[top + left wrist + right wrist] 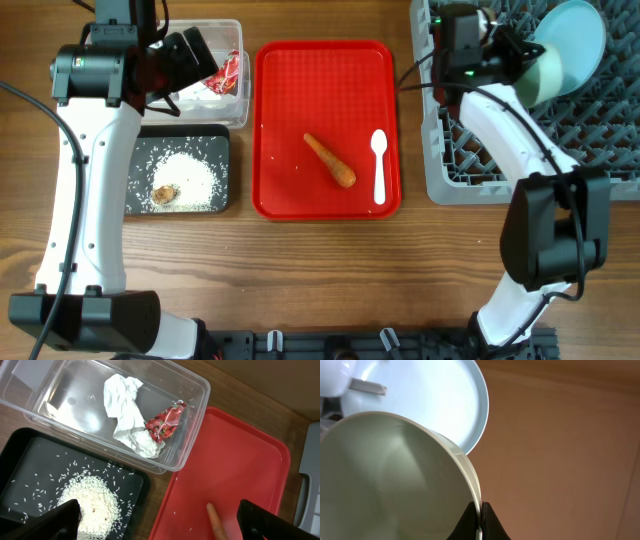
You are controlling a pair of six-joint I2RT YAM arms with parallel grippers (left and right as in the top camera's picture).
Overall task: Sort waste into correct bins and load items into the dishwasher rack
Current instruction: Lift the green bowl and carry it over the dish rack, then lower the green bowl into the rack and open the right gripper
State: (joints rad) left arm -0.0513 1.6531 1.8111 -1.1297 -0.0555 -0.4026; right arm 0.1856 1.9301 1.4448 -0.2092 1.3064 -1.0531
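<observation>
My right gripper [512, 57] [481, 519] is shut on the rim of the pale green bowl [541, 76] [395, 475] and holds it over the grey dishwasher rack [500, 165], beside the upright light blue plate [572, 42] [435, 395]. My left gripper [192, 52] [160, 525] is open and empty above the clear tub [232, 30] [60, 390], which holds the tissue [127, 415] and wrapper [230, 70] [167, 422]. The black tray [218, 150] [20, 460] holds rice [190, 178] [90, 505] and a brown lump [165, 193]. The carrot [331, 160] [215, 521] and spoon [379, 166] lie on the red tray. I cannot make out the yellow cup or the light blue bowl.
The red tray [290, 90] [240, 460] lies in the middle between the bins and the rack. A few rice grains lie on it. Wooden table shows along the front.
</observation>
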